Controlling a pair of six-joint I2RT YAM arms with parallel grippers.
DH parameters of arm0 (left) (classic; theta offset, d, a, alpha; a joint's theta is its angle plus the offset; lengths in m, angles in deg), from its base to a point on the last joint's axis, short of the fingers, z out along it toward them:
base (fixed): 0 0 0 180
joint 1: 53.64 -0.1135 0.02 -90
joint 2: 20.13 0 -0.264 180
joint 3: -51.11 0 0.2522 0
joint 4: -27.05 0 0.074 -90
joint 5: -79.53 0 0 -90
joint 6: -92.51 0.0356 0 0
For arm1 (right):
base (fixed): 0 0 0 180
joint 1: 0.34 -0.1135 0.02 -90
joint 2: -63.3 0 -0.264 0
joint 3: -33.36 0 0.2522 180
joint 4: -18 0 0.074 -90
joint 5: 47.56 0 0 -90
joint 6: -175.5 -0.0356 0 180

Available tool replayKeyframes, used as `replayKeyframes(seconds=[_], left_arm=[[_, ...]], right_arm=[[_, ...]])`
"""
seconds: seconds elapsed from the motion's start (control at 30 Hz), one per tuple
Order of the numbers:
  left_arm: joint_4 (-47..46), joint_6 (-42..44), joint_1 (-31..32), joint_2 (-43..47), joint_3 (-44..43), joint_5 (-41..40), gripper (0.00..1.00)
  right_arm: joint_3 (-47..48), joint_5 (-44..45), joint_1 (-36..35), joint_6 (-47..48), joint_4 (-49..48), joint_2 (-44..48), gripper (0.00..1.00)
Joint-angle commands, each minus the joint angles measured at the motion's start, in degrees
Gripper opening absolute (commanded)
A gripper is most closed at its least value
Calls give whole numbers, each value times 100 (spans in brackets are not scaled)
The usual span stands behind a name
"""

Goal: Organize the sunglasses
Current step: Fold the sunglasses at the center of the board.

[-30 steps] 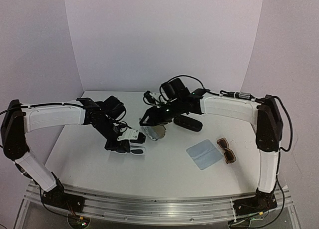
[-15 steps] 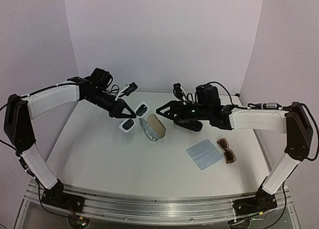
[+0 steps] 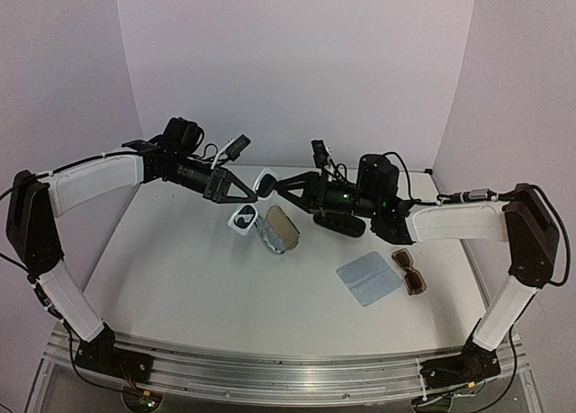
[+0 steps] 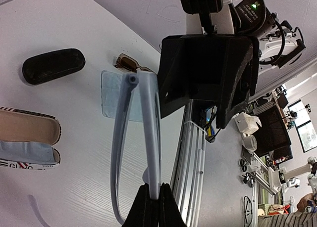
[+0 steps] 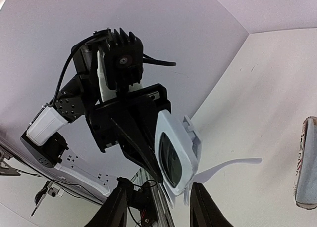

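Observation:
My left gripper (image 3: 241, 193) is shut on the bridge of the white sunglasses (image 3: 265, 184) and holds them in the air above the table. The left wrist view shows its fingertips (image 4: 159, 200) pinching the pale bridge (image 4: 150, 128). My right gripper (image 3: 284, 187) is open and faces the white sunglasses from the right, close to one lens. In the right wrist view one dark lens in its white frame (image 5: 174, 158) sits just beyond the gap of the right gripper (image 5: 158, 187). The brown sunglasses (image 3: 409, 270) lie on the table at the right.
An open striped case (image 3: 277, 230) with a light-blue cloth inside (image 4: 25, 153) lies below the held sunglasses. A closed black case (image 3: 342, 222) lies under the right arm. A light-blue cloth (image 3: 369, 278) lies beside the brown sunglasses.
My left gripper has carried the white sunglasses up and to the right. My right gripper has moved up to meet them, away from the striped case.

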Motion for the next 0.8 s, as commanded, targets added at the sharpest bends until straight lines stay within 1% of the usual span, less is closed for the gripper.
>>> replayKeyframes(seconds=[0.0,0.07,0.17,0.23,0.3,0.47,0.67,0.7,0.77], left_arm=[[-370,-191,-4,280,-104,260,0],[-408,-216,-4,283,-85,281,0],[-399,-151,-4,275,-78,314,0],[-396,-116,4,287,-70,311,0],[-376,-89,4,282,-74,310,0],[-350,-59,4,297,-33,425,0],[-364,-59,3,298,-4,572,0],[-352,-66,-3,294,-5,549,1],[-311,-96,-5,274,-18,435,12]], right_arm=[[144,-124,-54,-232,-350,-107,35],[200,-176,-84,-228,-355,-147,32],[321,-243,-92,-252,-353,-264,32],[396,-276,-104,-254,-358,-339,30],[475,-327,-115,-248,-370,-388,23],[575,-416,-120,-251,-461,-475,17],[553,-519,-122,-298,-659,-520,3],[526,-513,-119,-280,-670,-508,1],[444,-486,-120,-225,-689,-475,0]])
